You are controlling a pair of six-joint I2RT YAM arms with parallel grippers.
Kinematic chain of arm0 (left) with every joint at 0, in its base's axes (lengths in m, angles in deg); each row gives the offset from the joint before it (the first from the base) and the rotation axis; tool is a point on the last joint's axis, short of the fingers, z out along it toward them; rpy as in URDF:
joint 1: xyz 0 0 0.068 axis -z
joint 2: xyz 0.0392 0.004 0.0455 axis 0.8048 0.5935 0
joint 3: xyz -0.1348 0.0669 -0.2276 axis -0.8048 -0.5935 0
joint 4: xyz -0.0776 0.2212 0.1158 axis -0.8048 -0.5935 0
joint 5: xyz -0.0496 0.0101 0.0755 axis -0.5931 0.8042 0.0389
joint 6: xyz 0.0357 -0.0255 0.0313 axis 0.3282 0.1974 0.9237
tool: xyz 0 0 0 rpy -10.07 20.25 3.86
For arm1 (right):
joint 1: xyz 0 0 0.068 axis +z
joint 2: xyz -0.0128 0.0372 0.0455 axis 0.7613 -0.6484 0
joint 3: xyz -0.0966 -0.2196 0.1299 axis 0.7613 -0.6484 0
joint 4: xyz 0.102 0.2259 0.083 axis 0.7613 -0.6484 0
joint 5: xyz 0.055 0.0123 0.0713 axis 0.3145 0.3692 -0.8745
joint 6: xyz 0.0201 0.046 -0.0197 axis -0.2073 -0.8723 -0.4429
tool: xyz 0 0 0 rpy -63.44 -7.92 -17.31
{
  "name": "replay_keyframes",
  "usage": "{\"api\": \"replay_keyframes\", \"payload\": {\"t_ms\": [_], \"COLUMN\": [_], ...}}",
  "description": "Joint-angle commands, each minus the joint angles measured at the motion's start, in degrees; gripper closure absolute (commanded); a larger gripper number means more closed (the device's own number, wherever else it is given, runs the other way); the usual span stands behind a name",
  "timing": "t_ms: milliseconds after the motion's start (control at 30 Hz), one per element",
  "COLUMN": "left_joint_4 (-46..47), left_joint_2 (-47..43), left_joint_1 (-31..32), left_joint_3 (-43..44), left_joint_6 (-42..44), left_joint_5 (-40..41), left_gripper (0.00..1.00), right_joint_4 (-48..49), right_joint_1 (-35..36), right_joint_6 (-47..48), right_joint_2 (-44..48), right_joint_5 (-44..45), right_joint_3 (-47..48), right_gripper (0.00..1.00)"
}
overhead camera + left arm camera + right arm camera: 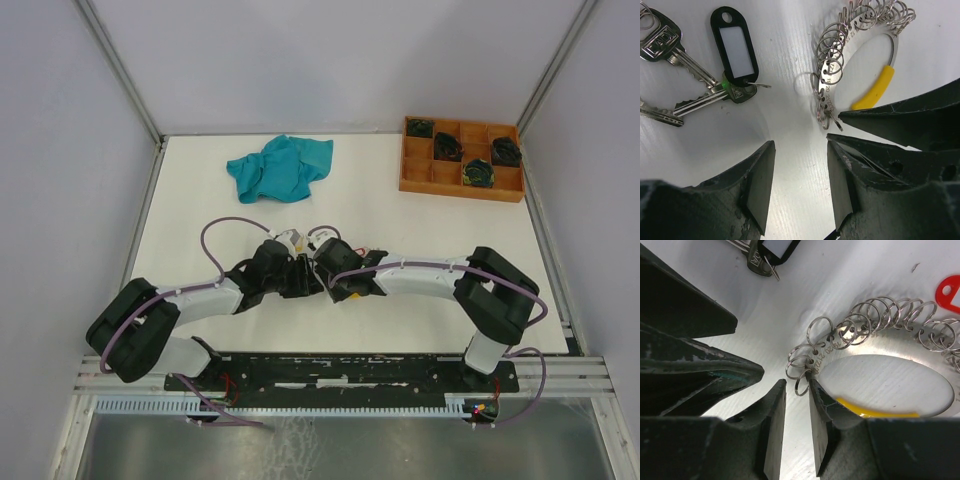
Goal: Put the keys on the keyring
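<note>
Two grippers meet at the middle of the white table [400, 215]. The left gripper [800, 170] hangs with jaws well apart over bare tabletop, the keys [685, 85] with a black tag [735, 50] lying on one side and the keyring [895, 50] on the other. The right gripper [796, 407], jaws narrow with a small split ring between their tips, sits at the keyring's rim beside its yellow sleeve [875, 412]
</note>
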State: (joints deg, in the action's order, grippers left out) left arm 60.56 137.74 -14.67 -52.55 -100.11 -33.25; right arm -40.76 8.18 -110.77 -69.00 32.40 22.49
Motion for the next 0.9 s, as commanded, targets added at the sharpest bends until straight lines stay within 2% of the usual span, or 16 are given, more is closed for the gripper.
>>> {"api": "replay_keyframes", "payload": {"t_ms": [0,200,400,533,867], "left_joint_4": [2.83,3.46,3.83,4.28,4.21], "left_joint_2": [-0.85,-0.59,-1.29,-3.18,-6.07], "left_joint_1": [-0.12,-0.20,-0.20,-0.19,-0.23], "left_joint_3": [0.11,0.28,0.61,0.68,2.77], "left_joint_6": [-1.59,-1.84,-2.12,-1.45,-0.42], "left_joint_5": [-1.19,-2.03,-2.79,-3.46,-4.39], "left_gripper": [0.47,0.47,0.47,0.46,0.46], "right_joint_4": [-0.56,-2.12,-2.88,-3.64,-0.05], "right_joint_1": [0.43,0.51,0.49,0.51,0.50], "right_joint_6": [0.31,1.30,2.61,4.78,12.04], "right_joint_2": [-0.41,0.39,1.60,3.93,12.50], "right_joint_5": [2.77,4.33,5.38,6.51,5.41], "right_joint_3": [2.41,1.78,1.77,1.36,-3.68], "right_gripper": [0.67,0.77,0.96,0.99,0.99]}}
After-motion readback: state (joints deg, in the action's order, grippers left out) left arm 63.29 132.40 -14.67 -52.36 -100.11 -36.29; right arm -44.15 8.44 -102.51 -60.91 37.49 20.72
